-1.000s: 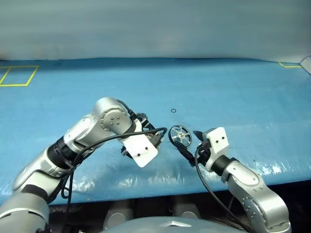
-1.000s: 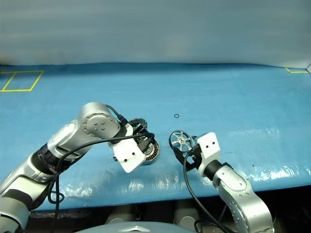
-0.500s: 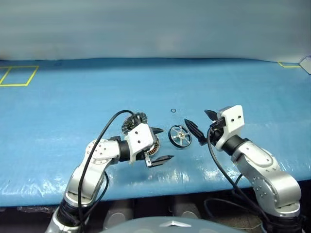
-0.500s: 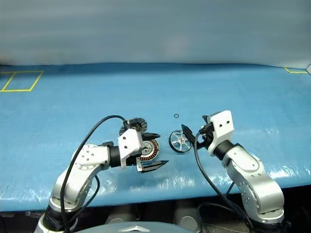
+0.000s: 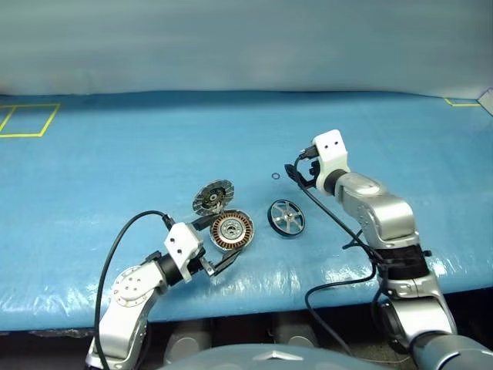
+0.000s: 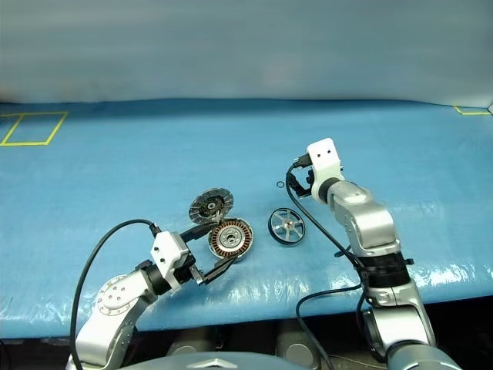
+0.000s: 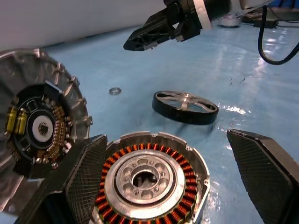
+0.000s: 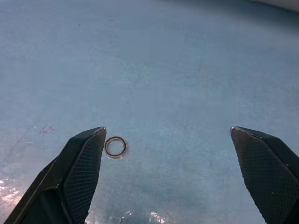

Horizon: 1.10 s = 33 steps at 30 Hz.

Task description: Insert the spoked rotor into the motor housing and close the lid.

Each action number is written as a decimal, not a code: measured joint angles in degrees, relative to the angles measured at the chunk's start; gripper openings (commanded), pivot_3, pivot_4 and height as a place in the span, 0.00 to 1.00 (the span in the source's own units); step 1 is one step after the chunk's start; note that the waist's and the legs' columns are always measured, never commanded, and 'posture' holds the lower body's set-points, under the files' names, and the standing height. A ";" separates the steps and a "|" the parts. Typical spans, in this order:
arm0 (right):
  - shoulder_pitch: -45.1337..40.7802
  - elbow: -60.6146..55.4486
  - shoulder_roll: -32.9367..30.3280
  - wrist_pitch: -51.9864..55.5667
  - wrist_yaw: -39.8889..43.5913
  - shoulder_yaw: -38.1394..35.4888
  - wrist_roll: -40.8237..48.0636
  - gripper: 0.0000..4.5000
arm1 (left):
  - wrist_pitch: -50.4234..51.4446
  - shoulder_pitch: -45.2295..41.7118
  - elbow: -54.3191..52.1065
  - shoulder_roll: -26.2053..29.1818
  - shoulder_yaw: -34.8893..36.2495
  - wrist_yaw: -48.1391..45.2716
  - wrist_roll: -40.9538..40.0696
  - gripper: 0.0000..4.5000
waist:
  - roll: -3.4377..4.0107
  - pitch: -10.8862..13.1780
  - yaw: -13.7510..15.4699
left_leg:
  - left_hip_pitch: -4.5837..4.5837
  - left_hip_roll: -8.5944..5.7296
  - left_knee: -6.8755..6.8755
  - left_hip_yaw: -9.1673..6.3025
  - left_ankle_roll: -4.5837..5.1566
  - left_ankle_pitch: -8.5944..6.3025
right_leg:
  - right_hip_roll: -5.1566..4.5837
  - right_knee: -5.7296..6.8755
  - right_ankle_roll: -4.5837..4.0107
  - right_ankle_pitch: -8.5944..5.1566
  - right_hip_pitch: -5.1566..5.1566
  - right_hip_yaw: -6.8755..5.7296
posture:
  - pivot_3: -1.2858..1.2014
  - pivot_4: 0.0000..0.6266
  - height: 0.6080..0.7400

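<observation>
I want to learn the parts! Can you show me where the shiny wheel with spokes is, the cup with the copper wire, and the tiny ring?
spoked rotor (image 5: 286,217), left eye view, on its central hub.
motor housing (image 7: 148,174), left wrist view, on its silver hub.
small ring (image 8: 115,147), right wrist view, on its rim.

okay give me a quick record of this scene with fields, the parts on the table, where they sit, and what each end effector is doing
surface: blue table cover
motor housing: open, windings up
lid: open, tilted up beside the housing, inner face showing
spoked rotor: flat on the cover, apart from the housing
small ring: lying apart from the rotor
left end effector: open, fingers either side of the housing
right end effector: open, near the small ring, holding nothing
</observation>
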 measured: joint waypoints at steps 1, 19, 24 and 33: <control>-0.78 2.19 0.81 -0.87 0.07 0.53 -0.57 1.00 | -0.58 0.46 0.02 0.15 -0.01 -0.08 -0.97 0.99 | 0.00 0.00 -0.06 | 0.00 0.00 -0.02 0.00 0.00 0.00 | 0.01 -0.01 0.00 0.00 0.00 0.00 | 0.52 0.24 1.00; -6.72 22.08 10.03 -8.61 -0.54 3.35 -8.98 1.00 | -6.95 5.66 4.44 2.55 1.96 0.85 -7.46 0.99 | 0.07 0.02 -0.82 | 0.16 0.00 -0.19 0.06 0.00 0.00 | 0.10 -0.07 -0.08 0.02 0.04 0.03 | 0.52 0.24 1.00; -7.82 24.50 11.09 -10.43 -0.52 3.61 -10.64 0.96 | -8.07 6.66 4.77 2.37 1.99 2.07 -7.89 1.00 | 0.08 0.01 -0.93 | 0.28 0.01 -0.22 0.09 0.00 0.00 | 0.11 -0.07 -0.10 0.02 0.09 0.04 | 0.52 0.24 1.00; -7.31 24.44 12.90 -10.55 1.36 3.54 -10.35 0.35 | -9.85 7.59 6.89 2.69 1.99 2.56 -7.92 1.00 | 0.10 0.00 -0.99 | 0.35 0.03 -0.24 0.09 -0.01 0.00 | 0.12 -0.05 -0.12 0.02 0.12 0.04 | 0.52 0.24 1.00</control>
